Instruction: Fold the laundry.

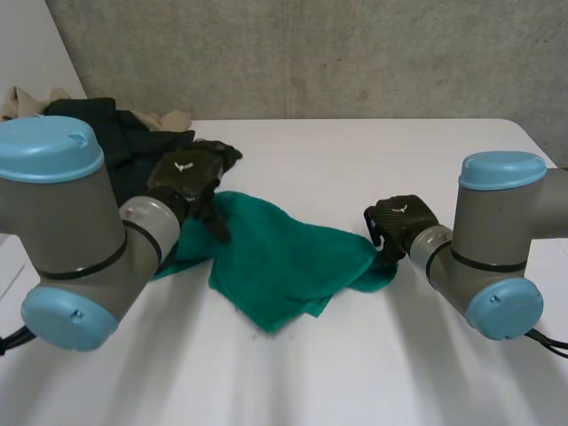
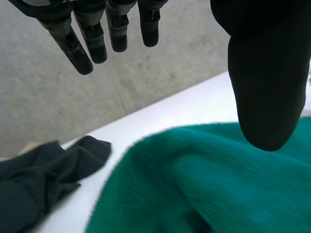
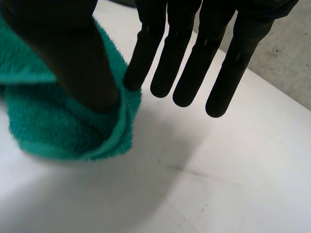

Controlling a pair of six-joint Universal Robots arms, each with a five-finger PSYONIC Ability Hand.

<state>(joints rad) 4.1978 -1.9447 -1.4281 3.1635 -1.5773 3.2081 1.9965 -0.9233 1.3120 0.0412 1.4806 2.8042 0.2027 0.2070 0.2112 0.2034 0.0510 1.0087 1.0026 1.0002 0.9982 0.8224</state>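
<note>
- Two hands work on one green towel [image 1: 284, 257]. It lies rumpled and partly doubled over in the middle of the white counter [image 1: 355, 373], with one corner pointing toward the robot.
- The right hand [image 1: 401, 220] is at the towel's right corner. In its wrist view the thumb [image 3: 73, 58] is sunk into the terry. The corner's edge stands up between the thumb and the nearest of the straight fingers [image 3: 141, 53], so I judge that it grasps the corner in a pinch. That would give it a point to carry across for a fold.
- The left hand [image 1: 186, 177] is a little farther back, over the towel's far left edge. Its fingers are straight and spread away from the thumb, released and holding nothing. The cloth lies below the thumb, not between thumb and fingers. It looks placed to take the matching corner.
- The fold seems barely begun, because the towel's edges are not squared.
- Beyond the left hand lies a heap of dark garments [image 1: 106, 129], with a strip of bare counter between it and the towel.
- Farthest back are a beige cloth [image 1: 27, 99] and the concrete wall [image 1: 311, 53].
</note>
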